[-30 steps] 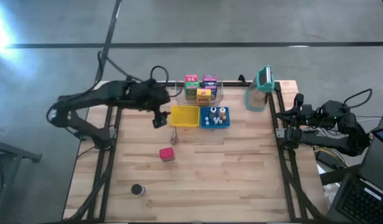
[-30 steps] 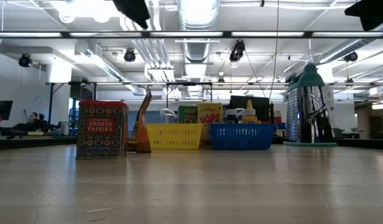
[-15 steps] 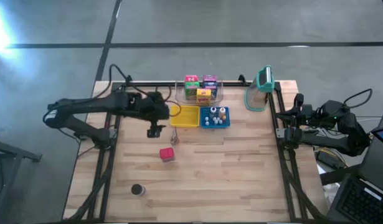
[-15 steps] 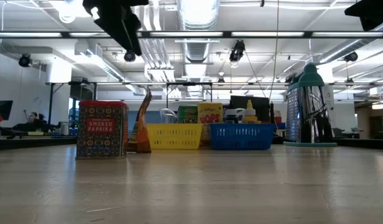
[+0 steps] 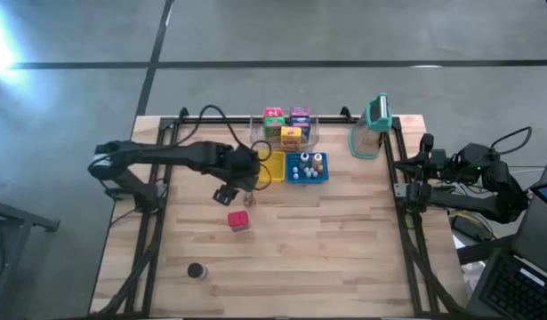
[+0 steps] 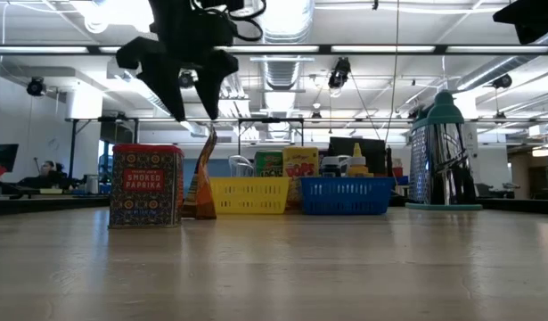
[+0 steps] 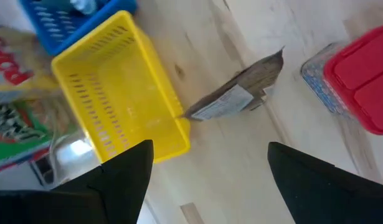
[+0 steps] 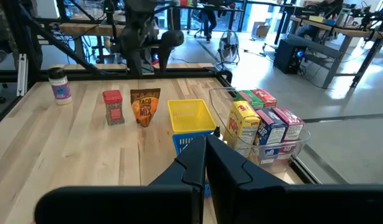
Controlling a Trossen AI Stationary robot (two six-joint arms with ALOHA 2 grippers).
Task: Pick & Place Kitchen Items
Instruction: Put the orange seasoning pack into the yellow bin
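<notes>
Red-lidded spice tin (image 5: 239, 220) stands on the table just in front of the yellow basket (image 5: 271, 169), one brown packet (image 7: 238, 96) between them. Left gripper (image 5: 226, 195) hovers above that packet, fingers spread wide. Right gripper (image 8: 205, 163), pressed together, waits well off beside the table's edge.

"SMOKED PAPRIKA" on red-lidded tin (image 6: 146, 185)
</notes>
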